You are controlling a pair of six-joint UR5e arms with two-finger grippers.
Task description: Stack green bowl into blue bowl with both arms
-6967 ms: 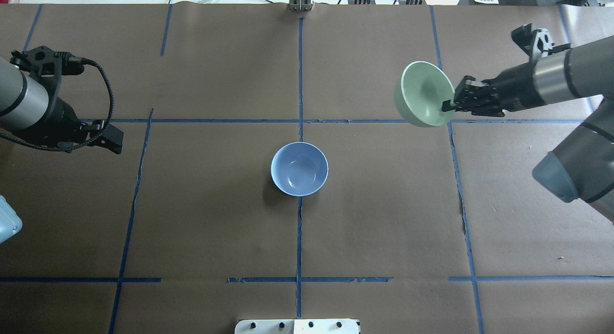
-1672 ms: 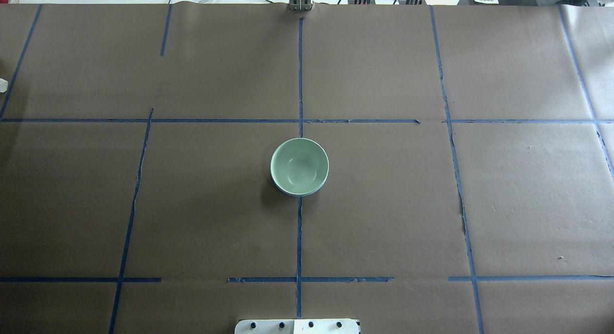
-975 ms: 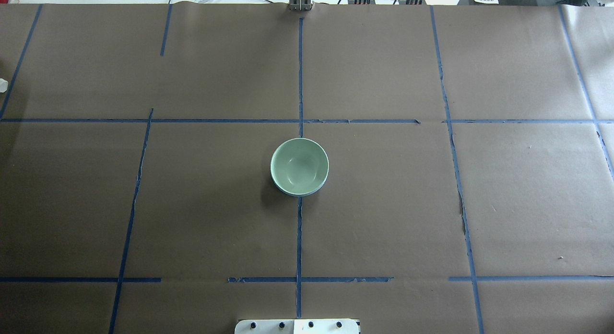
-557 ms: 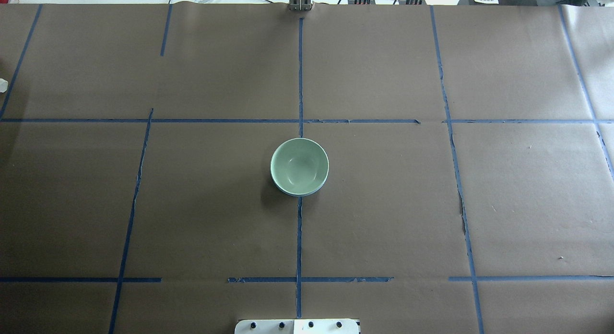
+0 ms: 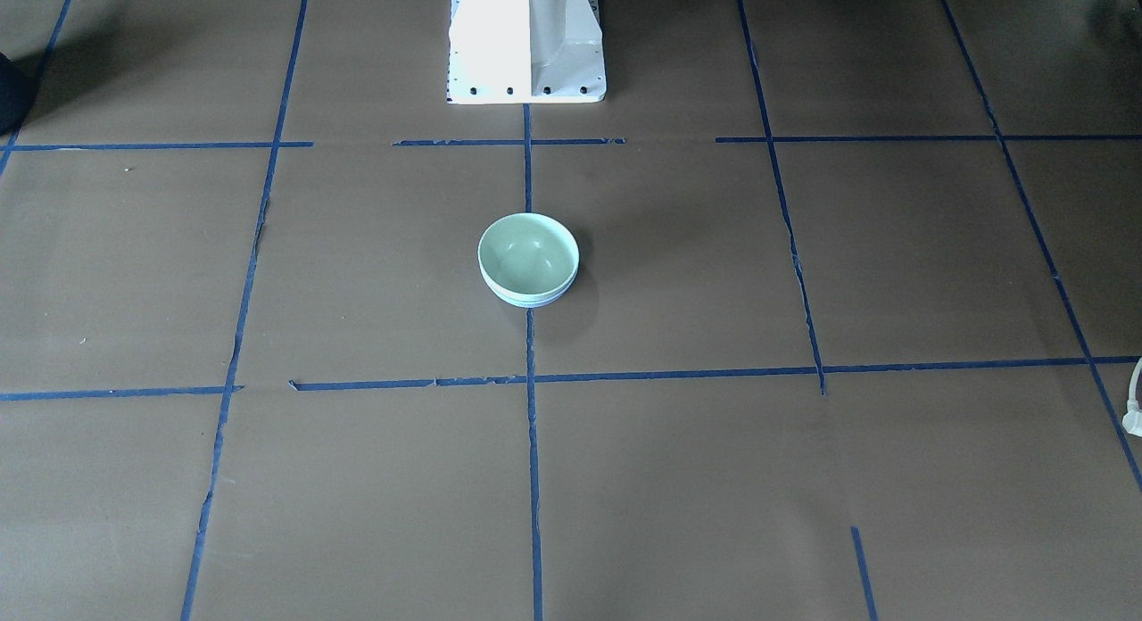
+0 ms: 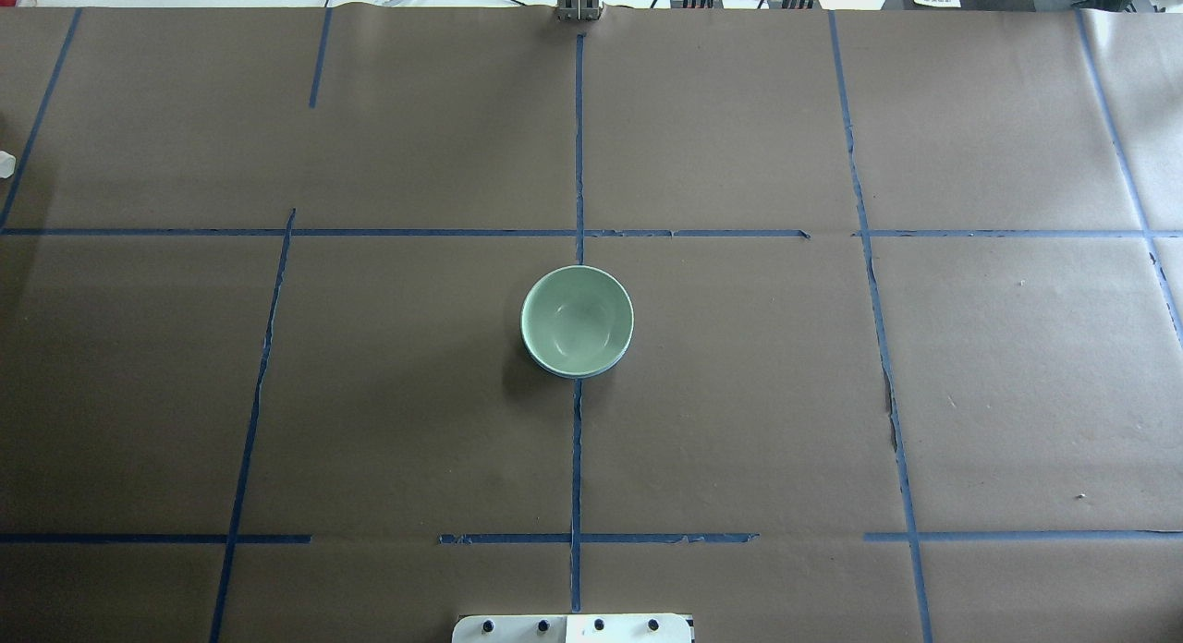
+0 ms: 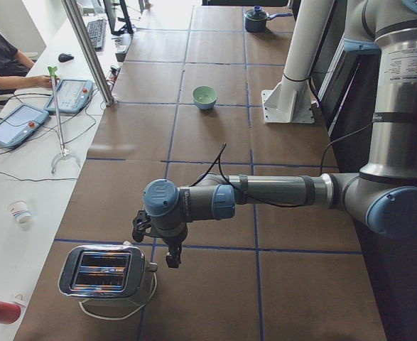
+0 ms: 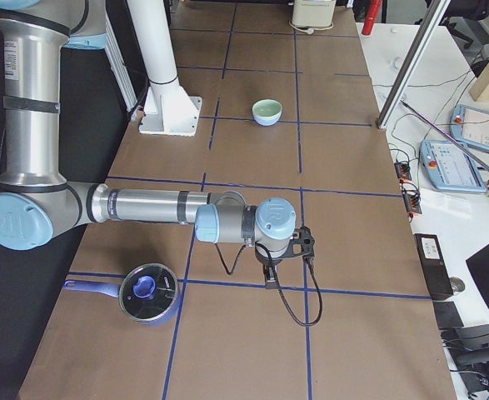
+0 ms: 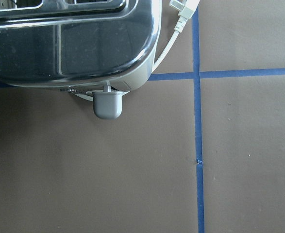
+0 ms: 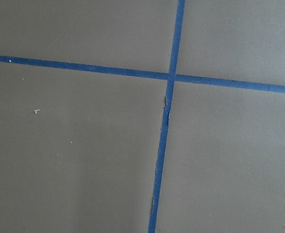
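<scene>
The green bowl sits upright, nested inside the blue bowl at the table's centre; only a thin blue rim shows under it. The stack also shows in the front view and both side views. No gripper touches it. My left gripper hangs well above the table's left end beside a toaster. My right gripper hangs well above the table's right end. Both show only in the side views, and both are open.
A chrome toaster with a white cord stands by the left gripper and fills the top of the left wrist view. A blue lidded pot stands near the right arm. The white pedestal base stands on the near side of the bowls.
Seven seconds ago my right gripper held the green bowl at the right and the blue bowl stood empty. Now the green bowl sits in the blue one and both arms are withdrawn. Nothing moved lately.
</scene>
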